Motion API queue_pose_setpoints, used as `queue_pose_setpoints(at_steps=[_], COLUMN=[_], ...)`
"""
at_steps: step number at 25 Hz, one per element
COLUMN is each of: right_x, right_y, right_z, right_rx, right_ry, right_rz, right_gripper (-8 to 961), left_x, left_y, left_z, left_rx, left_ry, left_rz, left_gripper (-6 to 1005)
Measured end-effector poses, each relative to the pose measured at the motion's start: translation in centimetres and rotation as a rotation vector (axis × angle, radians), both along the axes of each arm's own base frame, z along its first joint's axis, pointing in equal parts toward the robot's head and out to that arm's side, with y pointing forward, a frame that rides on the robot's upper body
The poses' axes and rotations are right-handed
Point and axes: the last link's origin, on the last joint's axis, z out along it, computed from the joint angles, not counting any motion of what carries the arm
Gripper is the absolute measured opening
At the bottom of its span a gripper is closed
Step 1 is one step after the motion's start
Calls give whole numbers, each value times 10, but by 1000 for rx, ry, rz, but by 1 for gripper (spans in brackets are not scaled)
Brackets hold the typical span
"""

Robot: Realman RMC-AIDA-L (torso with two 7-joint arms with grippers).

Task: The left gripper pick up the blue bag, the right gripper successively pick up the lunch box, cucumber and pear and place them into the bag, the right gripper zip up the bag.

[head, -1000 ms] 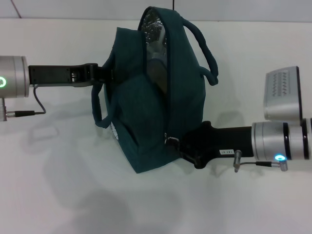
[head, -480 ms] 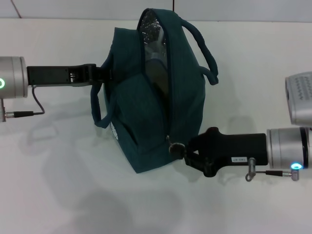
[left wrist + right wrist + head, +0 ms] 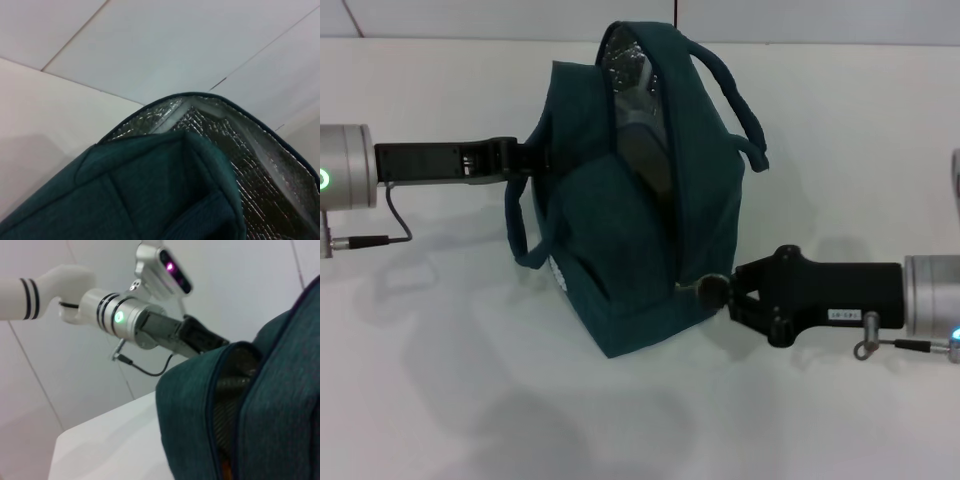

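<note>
A plain white bench fills the frame under a pale wall. At lower right, the right hand is pinched on the zipper pull at the near lower end of the blue bag, which stands at centre. At centre left, the left hand grips the bag's side. The zip line gapes above, silver foil lining showing. The soft, padded fabric may buckle or the small pull may slip free if the pull goes off-line.
</note>
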Motion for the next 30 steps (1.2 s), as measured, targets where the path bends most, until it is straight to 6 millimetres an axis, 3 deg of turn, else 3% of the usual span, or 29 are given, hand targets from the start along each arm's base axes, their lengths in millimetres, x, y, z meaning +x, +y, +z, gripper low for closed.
queue_pose_setpoints(at_steps=[13, 21, 30], right_x=[-12, -21, -32], right_y=[-8, -6, -3], right_z=[5, 7, 10], right_rx=[61, 111, 149], right_ry=[64, 64, 67], right_rz=[163, 264, 347], right_gripper=[12, 12, 12], left_x=[12, 13, -5], left_y=[3, 0, -17], left_z=[-1, 2, 8], left_rx=[69, 172, 387], left_ry=[-52, -94, -129], left_rz=[-98, -183, -262], left_gripper=[63, 187, 315])
